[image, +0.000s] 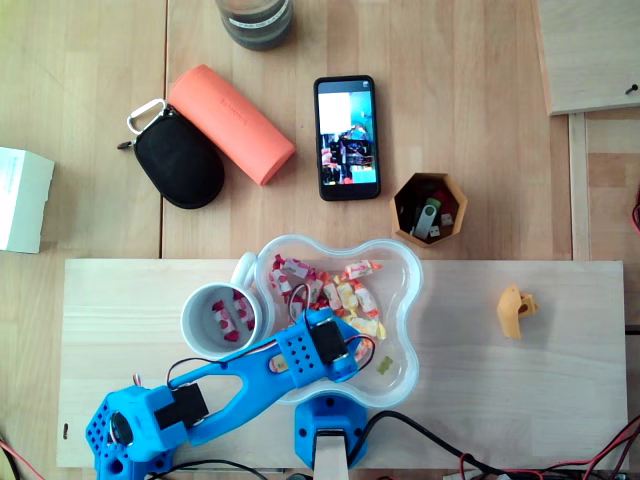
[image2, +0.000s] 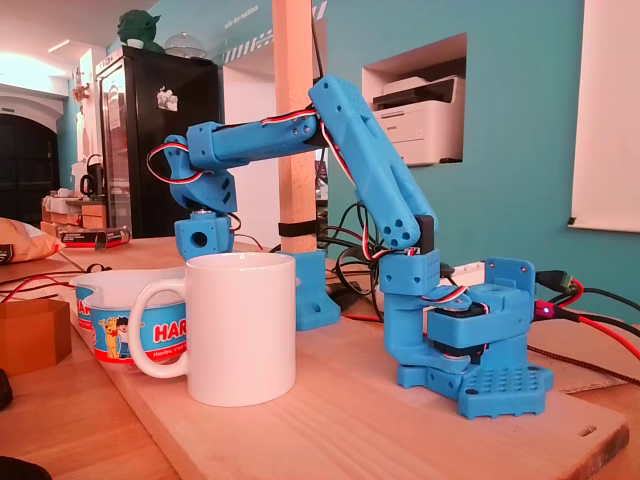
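In the overhead view the blue arm reaches from its base at the near left corner of the wooden board (image: 480, 380) towards the right. Its gripper (image: 345, 352) points down into the near left part of the clear, lobed bowl (image: 408, 300). The wrist block covers the fingers from above. In the fixed view the gripper (image2: 205, 238) drops behind the rim of the bowl (image2: 110, 320), so I cannot tell whether the jaws are spread or pressed together, or whether they pinch anything. The wrapped sweets (image: 345, 290), in red, white and yellow paper, lie heaped in the far half of the bowl, just beyond the gripper. One small yellow piece (image: 385, 366) sits apart from them near the bowl's near right wall. A white mug (image: 200, 300) stands upright just to the left of the bowl with its handle towards the far side, and a few red-and-white sweets (image: 232, 318) lie in it. In the fixed view the mug (image2: 245, 330) is in front of the bowl. A yellow object (image: 515, 311) lies alone, well to the right on the board. On the surface beyond the board are a hexagonal wooden cup (image: 398, 222) holding small sticks, a phone (image: 348, 138), an orange case (image: 232, 123) touching a black pouch (image: 178, 158), a glass jar (image: 255, 20) at the far edge, and a white box (image: 20, 200) at the left edge.
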